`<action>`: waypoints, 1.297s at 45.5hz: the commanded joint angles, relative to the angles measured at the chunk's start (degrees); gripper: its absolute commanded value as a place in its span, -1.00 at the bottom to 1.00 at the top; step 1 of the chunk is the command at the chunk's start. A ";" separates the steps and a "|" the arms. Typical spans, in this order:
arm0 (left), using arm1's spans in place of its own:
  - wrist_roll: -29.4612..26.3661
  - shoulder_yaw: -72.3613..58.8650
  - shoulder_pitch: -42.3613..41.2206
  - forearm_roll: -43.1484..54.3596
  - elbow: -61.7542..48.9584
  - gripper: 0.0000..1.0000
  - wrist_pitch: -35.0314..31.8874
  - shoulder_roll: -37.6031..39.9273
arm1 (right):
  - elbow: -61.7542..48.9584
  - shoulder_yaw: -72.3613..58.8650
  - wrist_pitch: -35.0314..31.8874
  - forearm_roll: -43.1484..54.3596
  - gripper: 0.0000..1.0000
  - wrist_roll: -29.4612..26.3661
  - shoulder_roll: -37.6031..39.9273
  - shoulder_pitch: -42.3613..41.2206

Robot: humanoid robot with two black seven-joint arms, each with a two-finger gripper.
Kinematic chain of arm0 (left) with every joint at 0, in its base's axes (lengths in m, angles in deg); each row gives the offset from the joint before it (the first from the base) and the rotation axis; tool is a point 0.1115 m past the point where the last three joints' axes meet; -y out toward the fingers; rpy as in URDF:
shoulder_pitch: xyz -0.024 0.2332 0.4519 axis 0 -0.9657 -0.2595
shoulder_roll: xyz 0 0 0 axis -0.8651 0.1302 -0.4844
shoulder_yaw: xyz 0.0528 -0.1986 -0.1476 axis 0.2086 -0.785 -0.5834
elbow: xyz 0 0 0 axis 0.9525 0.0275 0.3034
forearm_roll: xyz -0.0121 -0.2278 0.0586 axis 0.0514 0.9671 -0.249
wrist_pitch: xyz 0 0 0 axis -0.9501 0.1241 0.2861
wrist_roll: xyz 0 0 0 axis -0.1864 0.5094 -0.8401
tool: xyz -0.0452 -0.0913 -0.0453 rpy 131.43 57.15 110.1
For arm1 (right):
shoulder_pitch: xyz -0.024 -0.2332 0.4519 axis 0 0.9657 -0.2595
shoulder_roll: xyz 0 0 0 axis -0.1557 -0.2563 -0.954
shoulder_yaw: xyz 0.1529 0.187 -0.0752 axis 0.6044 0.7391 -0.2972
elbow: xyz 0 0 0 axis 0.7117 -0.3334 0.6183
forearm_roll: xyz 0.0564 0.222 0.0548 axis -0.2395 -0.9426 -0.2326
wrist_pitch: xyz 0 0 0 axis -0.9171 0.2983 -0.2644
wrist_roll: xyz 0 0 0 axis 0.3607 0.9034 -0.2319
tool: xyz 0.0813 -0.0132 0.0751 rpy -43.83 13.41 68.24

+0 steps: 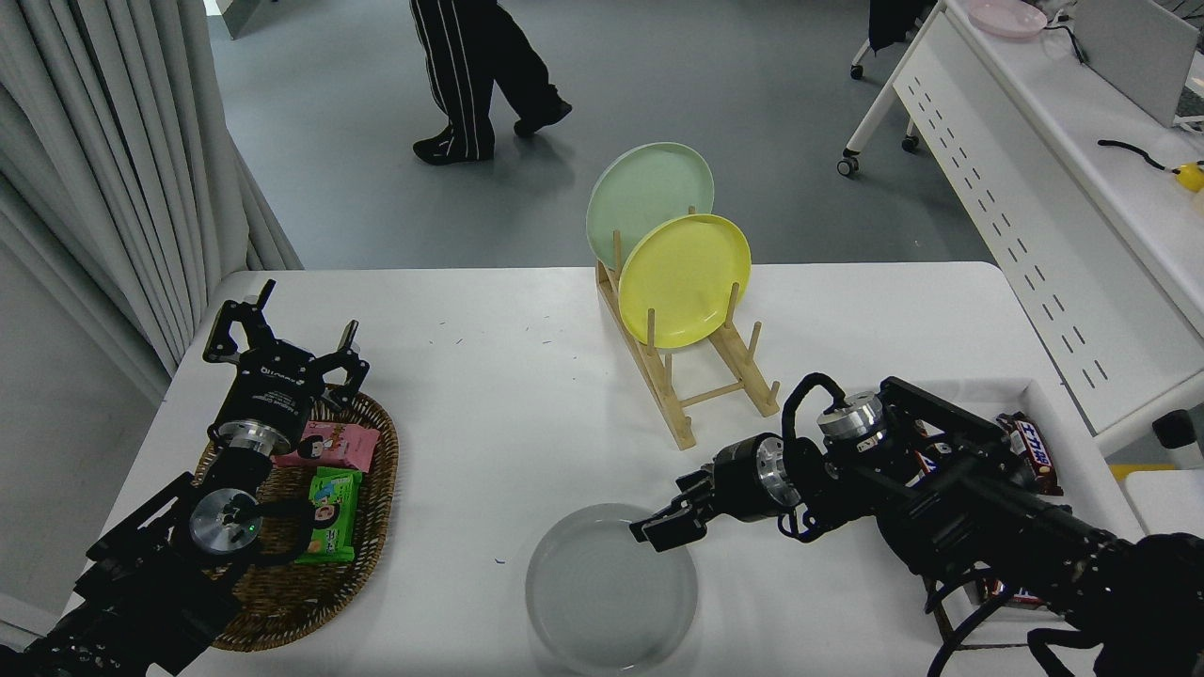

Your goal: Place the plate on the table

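Observation:
The light grey plate [602, 602] lies flat on the white table [489, 395] near its front edge. My right gripper [666, 519] hovers over the plate's far right rim, with its fingers spread and nothing between them. My left gripper [282, 331] is parked open at the left, over the far edge of the wicker basket.
A wooden rack [696, 395] holds a yellow plate [684, 279] and a pale green plate [640, 188] upright at mid table. A wicker basket [367, 527] with snack packs sits front left. A white tray [1025, 390] with candy bars is under my right arm. A person [470, 66] walks beyond the table.

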 commanded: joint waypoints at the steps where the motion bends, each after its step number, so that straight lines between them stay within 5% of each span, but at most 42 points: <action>1: 0.00 0.00 0.00 0.00 0.00 1.00 -0.07 0.00 | 4.33 0.95 -19.37 3.78 1.00 0.07 0.85 1.22; 7: 0.00 0.00 0.00 0.00 0.00 1.00 -0.07 0.00 | 4.60 1.83 -33.88 8.18 1.00 0.16 1.11 2.19; 14: 0.00 0.00 0.00 0.00 0.00 1.00 -0.07 0.00 | 4.60 7.26 -38.38 16.52 1.00 2.27 0.68 3.16; 35: 0.00 0.00 0.00 0.00 0.00 1.00 -0.07 0.00 | 5.56 24.41 -37.59 43.24 1.00 15.18 -1.70 6.68; 59: 0.00 0.00 0.00 0.00 0.00 1.00 0.01 0.00 | 5.21 35.57 -29.24 70.14 1.00 26.96 -1.26 11.07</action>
